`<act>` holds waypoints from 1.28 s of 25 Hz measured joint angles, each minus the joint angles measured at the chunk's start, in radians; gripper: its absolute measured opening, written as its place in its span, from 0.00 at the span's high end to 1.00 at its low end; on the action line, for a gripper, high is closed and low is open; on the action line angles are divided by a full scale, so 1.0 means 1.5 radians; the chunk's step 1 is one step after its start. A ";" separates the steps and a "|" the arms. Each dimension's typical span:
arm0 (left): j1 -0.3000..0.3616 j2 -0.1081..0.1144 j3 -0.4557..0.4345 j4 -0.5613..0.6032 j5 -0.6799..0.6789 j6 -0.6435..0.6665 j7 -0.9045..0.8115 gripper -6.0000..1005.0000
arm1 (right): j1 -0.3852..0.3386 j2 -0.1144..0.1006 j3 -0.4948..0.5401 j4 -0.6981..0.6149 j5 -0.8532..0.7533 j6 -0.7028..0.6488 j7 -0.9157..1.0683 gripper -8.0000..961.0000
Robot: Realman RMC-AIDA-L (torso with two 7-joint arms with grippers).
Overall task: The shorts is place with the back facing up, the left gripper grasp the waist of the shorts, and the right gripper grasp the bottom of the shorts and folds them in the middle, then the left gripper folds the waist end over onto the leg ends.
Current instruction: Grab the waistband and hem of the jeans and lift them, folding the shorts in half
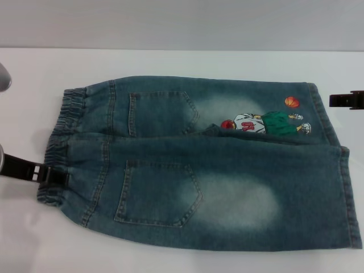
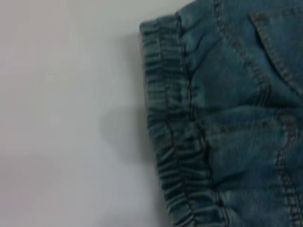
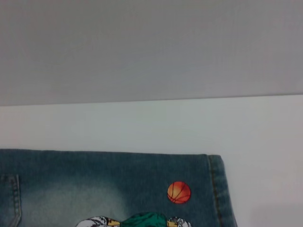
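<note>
Looking down, we see the shorts [image 1: 199, 170] lying flat on the white table [image 1: 170, 62], back side up, with both back pockets showing. The waist [image 1: 57, 148] is on our left side and the leg ends [image 1: 341, 187] are on our right. The cartoon player [image 1: 261, 123] and the orange ball [image 1: 292, 102] sit on the far leg. Our left gripper [image 1: 54, 175] is at the waist, and its black tip touches the ruffled band; we cannot tell if it is wide or pinched. Our right gripper [image 1: 341, 100] is just beside the far leg's hem, not touching it, and we cannot tell its state either
</note>
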 joint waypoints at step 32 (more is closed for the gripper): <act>-0.046 -0.001 0.014 0.112 0.001 0.007 -0.013 0.20 | 0.013 -0.003 -0.004 0.017 -0.001 -0.015 -0.012 0.23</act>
